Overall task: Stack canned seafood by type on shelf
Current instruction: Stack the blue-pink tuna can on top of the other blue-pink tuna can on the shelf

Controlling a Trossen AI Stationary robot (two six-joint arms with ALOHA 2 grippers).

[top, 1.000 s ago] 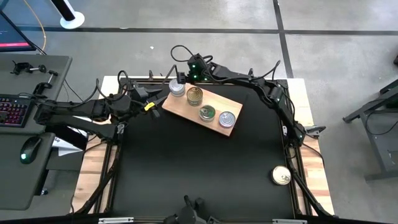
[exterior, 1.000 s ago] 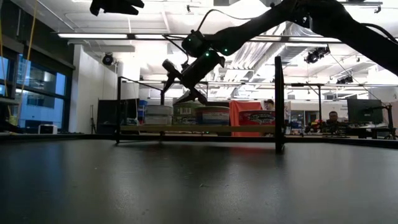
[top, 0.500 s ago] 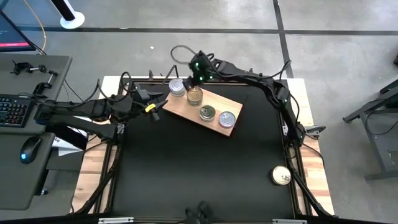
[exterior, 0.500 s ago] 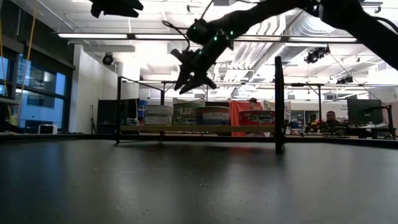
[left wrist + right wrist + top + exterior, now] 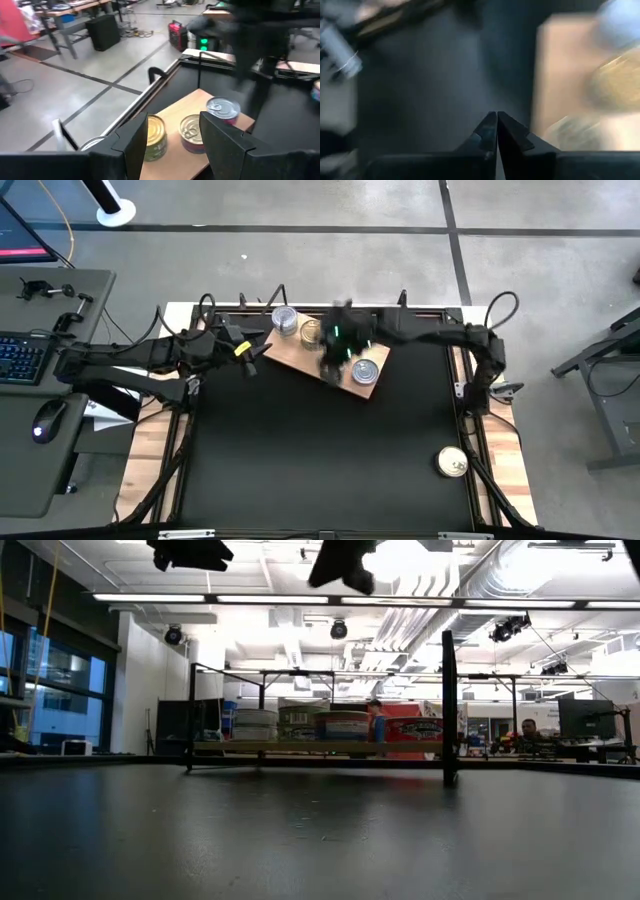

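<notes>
Bench point(image 5: 320, 450): the black top you work on, in a wood frame; open workshop behind.
Shelf point(image 5: 300, 355): your landmark, a pale board lying aslant at the bench's far side.
Tins on shelf point(image 5: 365, 370): four you can count, gold and silver tops.
Stray tin point(image 5: 452, 462): gold top, well apart from the shelf, at the bench's near right edge.
Right gripper point(image 5: 496, 131): above the shelf, fingers pressed together, empty.
Left gripper point(image 5: 172, 142): just beside the shelf's left end, fingers spread, empty.
</notes>
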